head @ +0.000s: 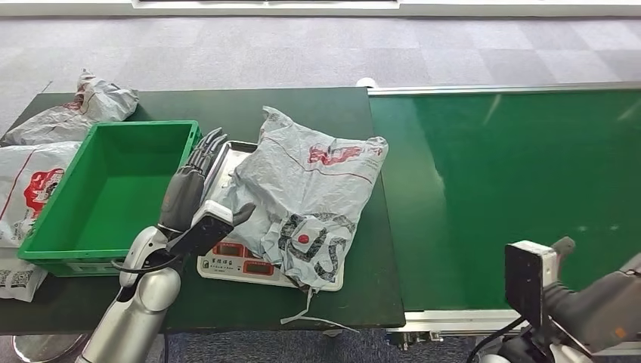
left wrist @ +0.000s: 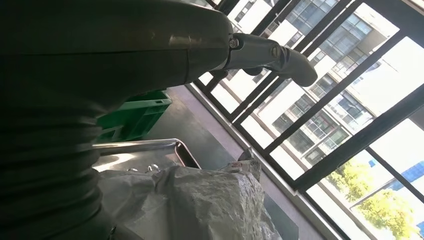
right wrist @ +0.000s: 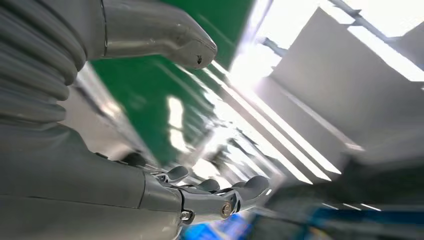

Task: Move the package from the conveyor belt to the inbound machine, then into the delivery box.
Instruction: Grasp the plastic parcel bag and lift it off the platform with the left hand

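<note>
Reaching left robot hand (head: pixel 198 175), fingers extended, beside package (head: pixel 310 193).

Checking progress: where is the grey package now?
In the head view, the grey package lies on the scale, between the green bin and the conveyor belt.

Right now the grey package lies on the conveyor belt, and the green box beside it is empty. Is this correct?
Not quite. The grey package lies on the inbound machine, the scale on the dark table, not on the conveyor belt; the head view shows this. The green box beside it is indeed empty.
</note>
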Robot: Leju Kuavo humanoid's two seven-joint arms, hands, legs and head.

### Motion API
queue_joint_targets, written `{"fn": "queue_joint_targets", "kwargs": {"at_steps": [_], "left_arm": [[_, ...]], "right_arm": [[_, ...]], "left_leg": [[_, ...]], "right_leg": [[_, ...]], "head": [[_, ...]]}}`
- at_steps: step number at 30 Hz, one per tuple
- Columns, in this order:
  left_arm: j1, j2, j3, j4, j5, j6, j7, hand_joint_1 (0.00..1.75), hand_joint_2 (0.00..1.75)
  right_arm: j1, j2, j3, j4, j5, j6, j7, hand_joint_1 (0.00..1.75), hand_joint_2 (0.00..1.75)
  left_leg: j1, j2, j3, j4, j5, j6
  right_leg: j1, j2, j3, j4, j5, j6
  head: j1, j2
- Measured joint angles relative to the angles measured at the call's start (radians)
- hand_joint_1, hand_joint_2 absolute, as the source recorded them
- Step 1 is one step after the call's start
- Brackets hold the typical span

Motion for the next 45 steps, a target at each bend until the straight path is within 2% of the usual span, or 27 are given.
{"fn": "queue_joint_targets", "kwargs": {"at_steps": [2,4,9,14,20,24,28,34,39,45], "left_arm": [[0.000,0.002,-0.001,0.003,0.007,0.000,0.002,0.00,0.00],[0.001,0.004,-0.001,0.006,0.011,0.000,0.002,0.00,0.00],[0.001,0.007,-0.001,0.011,0.012,0.000,0.002,0.00,0.00],[0.003,0.009,-0.001,0.017,0.003,0.010,0.004,0.00,0.00],[-0.020,0.033,-0.016,0.068,-0.145,-0.034,0.057,0.00,0.00],[-0.037,0.043,-0.025,0.101,-0.162,-0.049,0.063,0.00,1.75],[-0.102,0.055,-0.060,0.177,-0.234,-0.146,0.065,0.00,1.75],[-0.315,0.064,-0.190,0.420,-0.262,-0.288,-0.044,0.00,1.75],[-0.439,0.019,-0.319,0.585,-0.209,-0.332,-0.102,0.00,1.75],[-0.490,-0.036,-0.431,0.691,-0.166,-0.332,-0.118,0.00,1.75]], "right_arm": [[-0.010,0.018,-0.041,0.006,-0.007,-0.002,-0.174,0.00,1.75],[-0.020,0.035,-0.072,0.010,-0.011,-0.002,-0.237,0.00,1.75],[-0.030,0.056,-0.108,0.018,-0.014,-0.003,-0.247,0.00,1.75],[-0.051,0.085,-0.136,0.037,-0.031,-0.003,-0.301,0.00,1.75],[-0.088,0.091,-0.135,0.073,-0.034,-0.003,-0.282,0.00,1.75],[-0.101,0.091,-0.134,0.088,-0.033,-0.003,-0.278,0.00,1.75],[-0.114,0.090,-0.116,0.108,-0.034,-0.003,-0.273,0.00,1.75],[-0.152,0.090,-0.070,0.146,-0.023,-0.003,-0.259,0.00,1.75],[-0.154,0.090,-0.055,0.150,-0.044,-0.003,-0.283,0.00,1.75],[-0.132,0.092,-0.055,0.150,-0.073,-0.004,-0.330,0.00,1.75]], "left_leg": [[0.001,0.001,0.000,0.000,0.000,0.000],[0.002,0.001,0.000,0.000,0.000,0.000],[0.002,0.001,-0.001,-0.001,0.000,-0.001],[0.002,0.001,-0.001,-0.001,0.000,0.000],[0.002,0.001,0.000,-0.001,0.001,-0.001],[0.002,0.001,0.000,-0.001,0.001,-0.001],[0.002,0.000,-0.001,0.000,0.001,-0.001],[0.002,0.000,-0.001,0.000,0.004,-0.002],[0.002,0.000,-0.001,0.000,0.004,-0.002],[0.001,0.001,-0.001,0.000,0.004,-0.001]], "right_leg": [[0.001,0.000,-0.001,0.000,0.000,0.000],[0.002,0.000,0.000,0.000,0.000,-0.001],[0.002,0.000,0.000,0.000,0.000,-0.001],[0.002,0.000,0.000,0.000,0.000,-0.001],[0.002,0.000,0.000,0.000,0.000,-0.001],[0.002,0.000,0.000,0.000,0.000,-0.001],[0.002,0.000,0.000,0.000,0.000,-0.001],[0.002,0.000,-0.001,0.000,0.003,-0.002],[0.002,0.000,-0.001,0.000,0.003,-0.001],[0.002,0.000,-0.001,0.000,0.003,-0.001]], "head": [[0.000,0.000],[0.000,0.000],[0.000,0.000],[0.000,0.000],[0.000,0.000],[0.000,0.000],[0.000,0.000],[0.000,0.000],[0.000,0.000],[0.000,0.000]]}}
